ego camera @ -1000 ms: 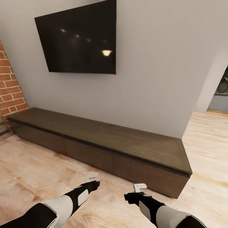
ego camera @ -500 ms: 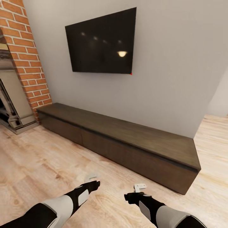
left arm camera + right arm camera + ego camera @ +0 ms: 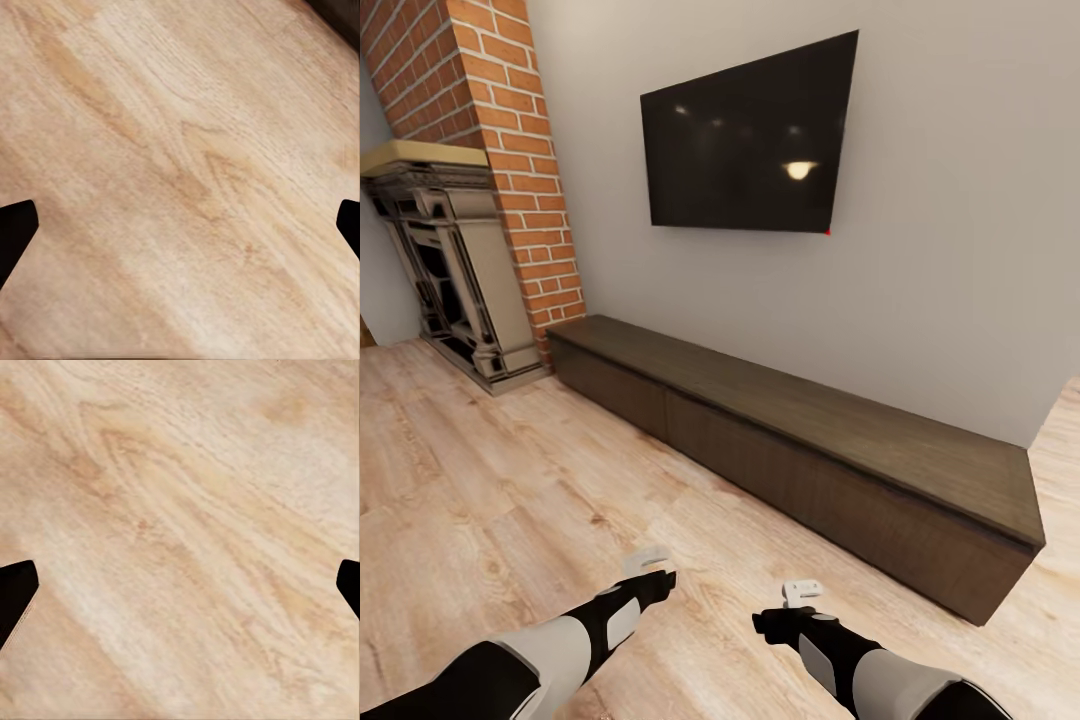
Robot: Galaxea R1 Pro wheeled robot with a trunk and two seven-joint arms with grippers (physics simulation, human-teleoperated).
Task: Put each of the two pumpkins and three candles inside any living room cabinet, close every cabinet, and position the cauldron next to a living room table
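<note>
View swung left: fireplace (image 3: 455,265) now ahead-left of our spread, empty left gripper (image 3: 650,568) and right gripper (image 3: 800,595); cabinet (image 3: 810,440) ahead, shut; we're searching.

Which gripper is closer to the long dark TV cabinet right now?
Right. The right gripper hangs over the floor just short of the cabinet front; the left gripper sits farther back from it, toward the open floor.

No readable text, label, brand, number or sign appears anywhere. The flat black wall-mounted television screen (image 3: 750,145) carries only light reflections and a tiny red dot at its lower corner, and the long, low dark-brown wooden cabinet (image 3: 800,440) bears no markings.
</note>
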